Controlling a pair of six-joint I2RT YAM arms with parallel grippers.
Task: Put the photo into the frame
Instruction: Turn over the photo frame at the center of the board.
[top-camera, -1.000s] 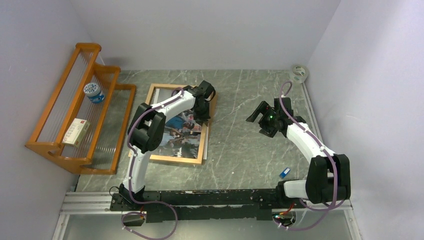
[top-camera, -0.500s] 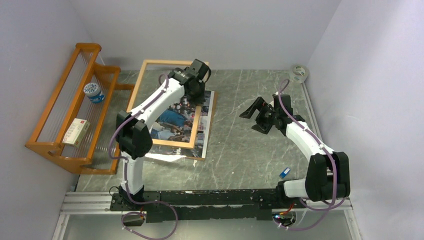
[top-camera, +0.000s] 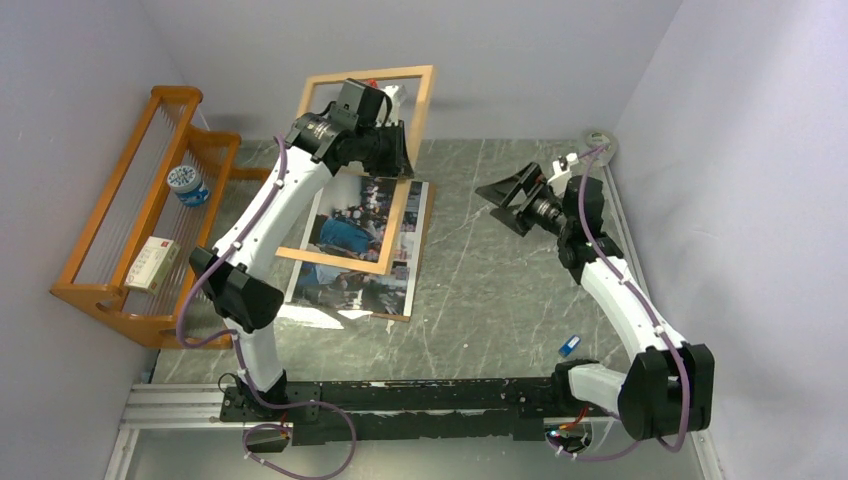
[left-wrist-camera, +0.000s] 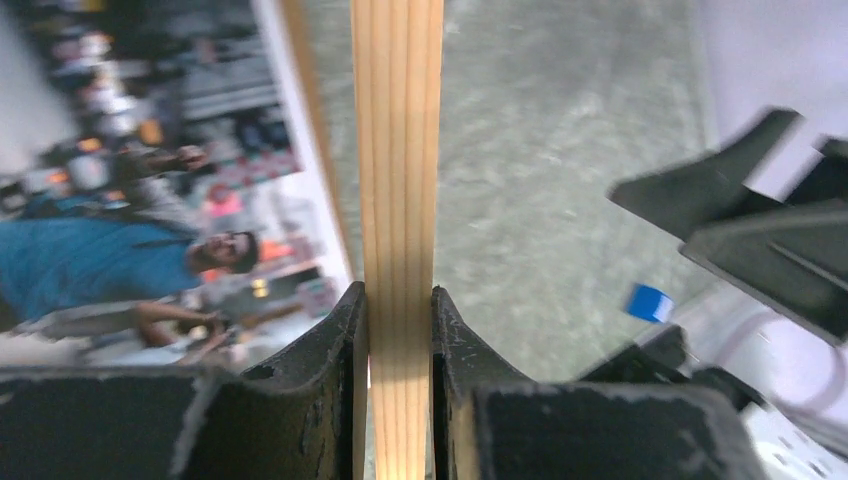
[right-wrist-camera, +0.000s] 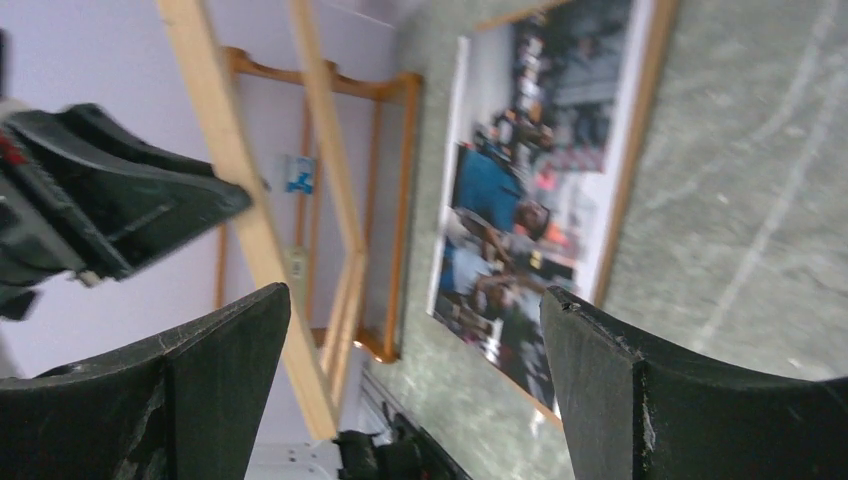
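Gripping the frame (top-camera: 330, 260) by one side rail, the left pincer (left-wrist-camera: 398, 300) holds it tilted over the photo (top-camera: 350, 285), which lies flat on the desk (top-camera: 480, 300); the right pincer (right-wrist-camera: 415, 293) gapes wide, empty.

Gripped by the left claw (top-camera: 398, 152), the frame (top-camera: 330, 260) hangs tilted over the photo (top-camera: 350, 288) lying flat on the worktop (top-camera: 480, 300), with the rack (top-camera: 130, 230) at nine o'clock and the right claw (top-camera: 508, 193) apart at three o'clock.

Part of photo (top-camera: 348, 287) behind frame (top-camera: 330, 260) (overhead)
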